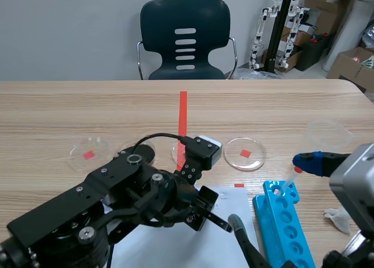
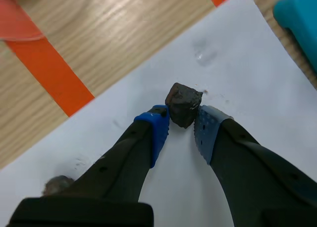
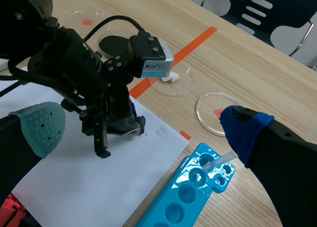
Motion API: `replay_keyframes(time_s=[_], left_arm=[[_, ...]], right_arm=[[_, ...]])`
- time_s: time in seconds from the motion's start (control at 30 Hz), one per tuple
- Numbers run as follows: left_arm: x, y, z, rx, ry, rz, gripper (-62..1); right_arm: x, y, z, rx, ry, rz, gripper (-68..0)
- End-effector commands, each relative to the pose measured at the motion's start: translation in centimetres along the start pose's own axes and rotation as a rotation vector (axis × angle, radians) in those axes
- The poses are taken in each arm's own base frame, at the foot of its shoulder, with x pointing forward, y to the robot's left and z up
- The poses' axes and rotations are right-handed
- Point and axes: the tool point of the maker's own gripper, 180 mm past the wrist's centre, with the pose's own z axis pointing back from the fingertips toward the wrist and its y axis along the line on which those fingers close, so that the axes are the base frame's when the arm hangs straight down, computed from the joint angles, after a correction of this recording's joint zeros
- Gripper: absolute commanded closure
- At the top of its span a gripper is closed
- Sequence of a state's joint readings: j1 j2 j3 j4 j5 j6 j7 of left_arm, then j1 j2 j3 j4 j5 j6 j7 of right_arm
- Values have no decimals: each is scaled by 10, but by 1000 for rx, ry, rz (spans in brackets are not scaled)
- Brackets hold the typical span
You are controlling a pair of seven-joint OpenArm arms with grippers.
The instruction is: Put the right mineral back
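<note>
Left tool [image 2: 182,119] pinching dark, rough, angular mineral [image 2: 183,104] over smooth white paper [image 2: 257,88]; right tool [image 3: 141,125] spread.

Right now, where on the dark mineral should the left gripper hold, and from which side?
Grip the dark mineral across its opposite side faces, the left gripper coming from above. It is a blocky, angular lump on the white paper; only the pad tips catch it now, so a deeper bite looks safer.

The mineral [image 2: 183,104] is blackish, the paper [image 2: 257,73] white, the rack [image 1: 279,221] turquoise.
</note>
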State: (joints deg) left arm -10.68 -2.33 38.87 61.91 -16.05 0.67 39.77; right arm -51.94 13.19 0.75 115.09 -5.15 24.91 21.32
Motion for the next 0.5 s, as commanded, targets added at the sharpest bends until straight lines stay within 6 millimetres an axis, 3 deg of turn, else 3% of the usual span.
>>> replay_keyframes(time_s=[0.0,0.47], left_arm=[[17,3,0,6,-38,-6,-115],[16,3,0,0,-31,1,-115]], right_arm=[[7,-5,0,-4,-26,12,-679],[7,-5,0,-4,-26,12,-679]])
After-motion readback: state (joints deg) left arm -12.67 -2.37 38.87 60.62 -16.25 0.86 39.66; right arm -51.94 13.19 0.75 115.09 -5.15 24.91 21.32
